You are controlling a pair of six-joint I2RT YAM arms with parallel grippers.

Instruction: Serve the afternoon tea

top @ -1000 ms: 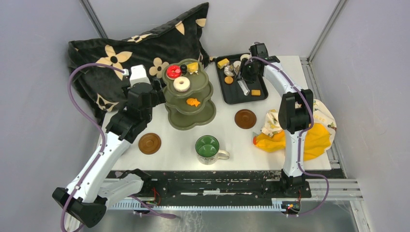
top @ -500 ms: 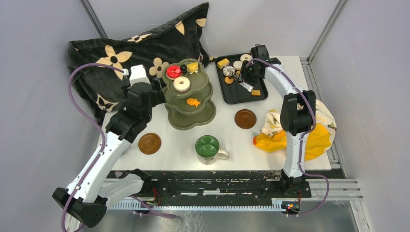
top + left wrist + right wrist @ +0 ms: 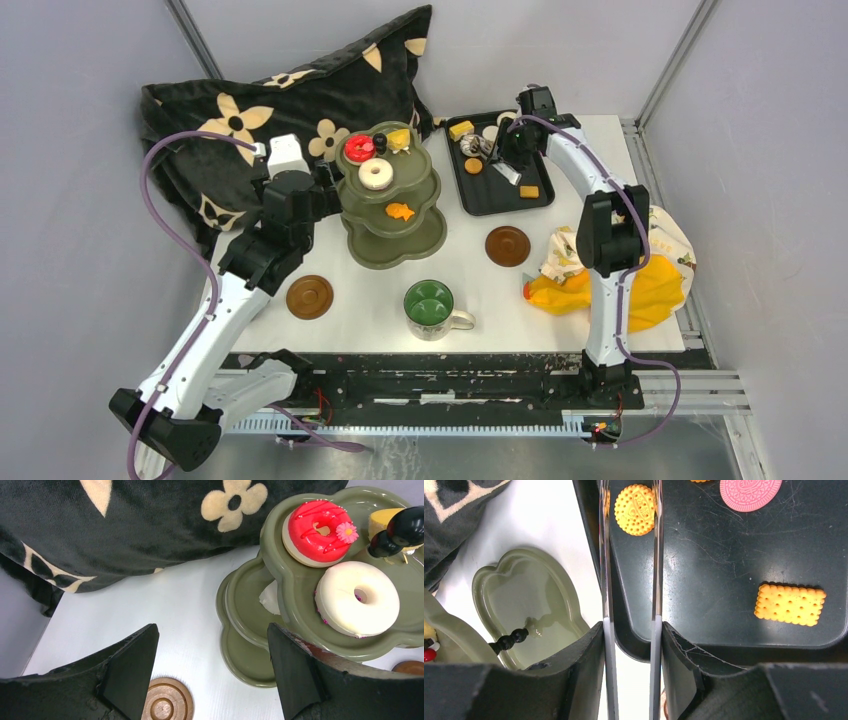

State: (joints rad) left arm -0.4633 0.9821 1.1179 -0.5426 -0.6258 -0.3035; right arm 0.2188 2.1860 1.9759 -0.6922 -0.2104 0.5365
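Observation:
The olive-green stand (image 3: 420, 245) carries a red donut (image 3: 359, 148), a white donut (image 3: 376, 174), a yellow cake (image 3: 399, 139) and an orange cookie (image 3: 400, 212). My left gripper (image 3: 212, 665) hangs open and empty just left of the stand (image 3: 250, 610), above a brown saucer (image 3: 167, 705). My right gripper (image 3: 631, 645) is shut on the metal tongs (image 3: 606, 580) over the black tray (image 3: 724, 580). A round yellow cookie (image 3: 635, 509) lies between the tong blades. A pink cookie (image 3: 750, 492) and a rectangular biscuit (image 3: 790, 604) also lie on the tray.
A green-lined mug (image 3: 430, 305) stands near the front edge. Brown saucers sit at front left (image 3: 309, 296) and centre right (image 3: 507, 245). A black flowered pillow (image 3: 250, 110) fills the back left. A yellow cloth (image 3: 610, 280) lies by the right arm.
My right gripper, with the tongs, has shifted slightly over the tray and come back. The left arm has not moved.

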